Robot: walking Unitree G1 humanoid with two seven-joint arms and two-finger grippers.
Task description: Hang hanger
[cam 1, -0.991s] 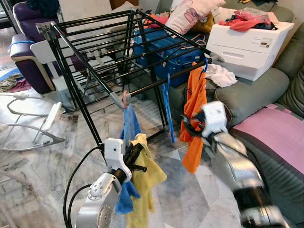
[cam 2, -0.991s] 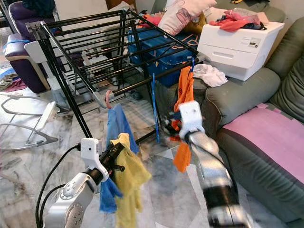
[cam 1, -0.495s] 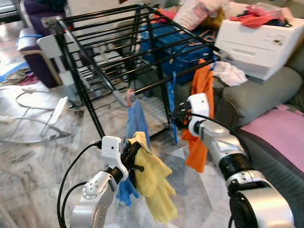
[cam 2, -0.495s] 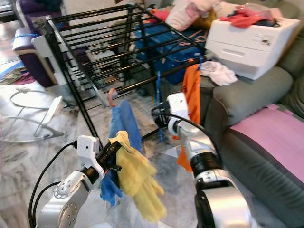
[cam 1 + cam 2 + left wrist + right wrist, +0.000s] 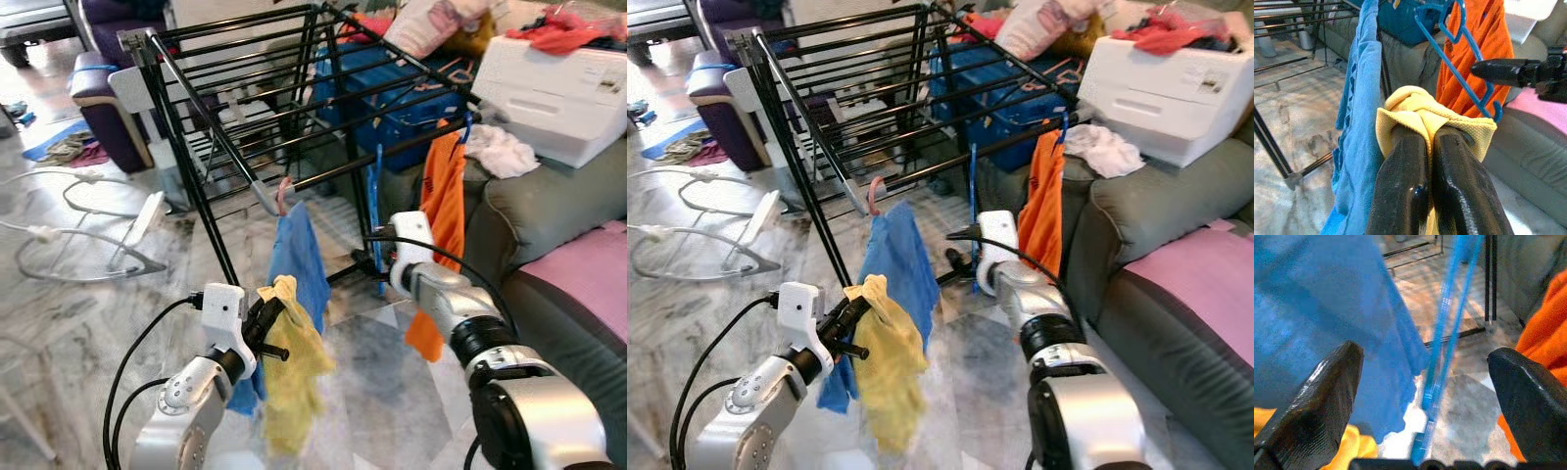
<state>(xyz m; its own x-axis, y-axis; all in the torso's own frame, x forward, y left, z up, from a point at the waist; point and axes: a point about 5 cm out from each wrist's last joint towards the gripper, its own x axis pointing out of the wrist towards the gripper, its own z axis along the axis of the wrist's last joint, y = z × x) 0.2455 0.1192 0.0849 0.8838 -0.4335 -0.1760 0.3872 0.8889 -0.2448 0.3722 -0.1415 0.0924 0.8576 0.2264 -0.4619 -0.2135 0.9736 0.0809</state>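
Observation:
A black drying rack (image 5: 245,108) stands ahead. From its front rail hang a blue shirt (image 5: 299,250) on a pink hanger, an empty blue hanger (image 5: 377,201) and an orange shirt (image 5: 443,211). My right gripper (image 5: 377,257) is open at the lower part of the blue hanger (image 5: 1442,333), which runs between its widely spread fingers (image 5: 1317,396). My left gripper (image 5: 266,328) is shut on a yellow cloth (image 5: 294,377) that dangles below it, just in front of the blue shirt (image 5: 1359,98). The left wrist view shows the yellow cloth (image 5: 1425,120) bunched at the closed fingertips.
A grey sofa (image 5: 549,206) with a pink cover stands to the right, with a white box (image 5: 563,83) holding clothes on it. A blue suitcase (image 5: 392,88) sits behind the rack. A purple chair (image 5: 108,127) and a white wire frame (image 5: 108,245) are on the marble floor at left.
My right gripper has moved left from in front of the orange shirt to the blue hanger. The yellow cloth has swung. The camera has shifted.

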